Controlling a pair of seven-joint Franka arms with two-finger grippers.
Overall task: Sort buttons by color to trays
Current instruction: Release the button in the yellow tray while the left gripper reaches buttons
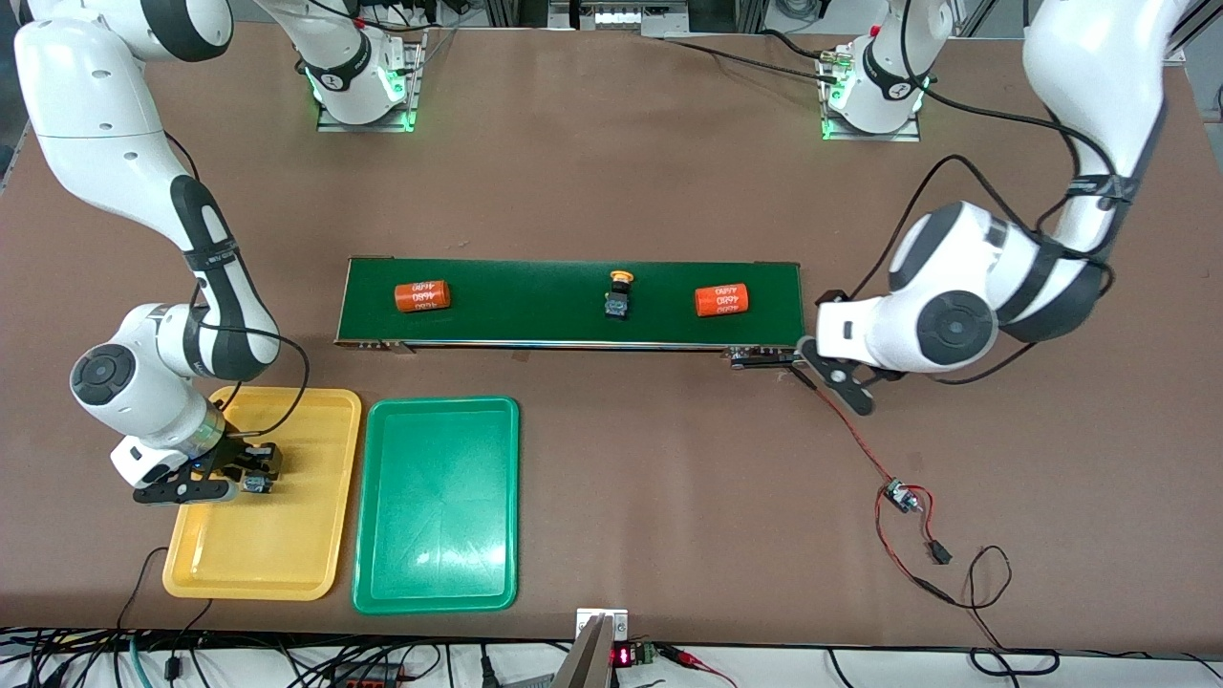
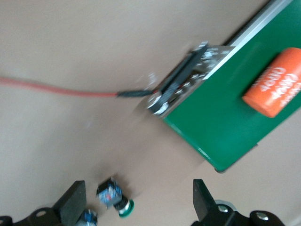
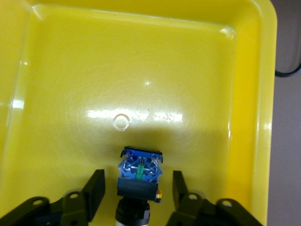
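The surface (image 1: 611, 172) is a brown matte sheet covering the whole work area, with the 2 arm bases bolted along its edge farthest from the front camera. A bundle of cables runs along the nearest edge, and a red-and-black wire (image 1: 865, 449) trails from the belt's end to a small module on the surface.

A long dark-green conveyor belt (image 1: 535, 306) lies across the middle. On it rest 2 orange cylinders with white numbers, 1 toward the right arm's end (image 1: 421, 296) and 1 toward the left arm's end (image 1: 721, 301), with a yellow-capped button (image 1: 619, 292) between them.

The yellow tray (image 1: 287, 545) and the green tray (image 1: 439, 535) sit side by side, nearer the front camera than the belt, toward the right arm's end.

The right gripper (image 3: 136, 188) is low inside the yellow tray. Its fingers (image 3: 94, 188) stand spread on either side of a blue-bodied button (image 3: 139, 172) resting on the tray floor, with a small gap on each side; its cap colour cannot be confirmed.

The left gripper (image 2: 138, 200) hangs over bare surface by the belt's end. Its fingers (image 2: 73, 202) are spread wide, holding nothing. Below them lies a green-capped button (image 2: 114, 197) on its side, with what may be a 2nd button (image 2: 87, 217) beside it, partly hidden.
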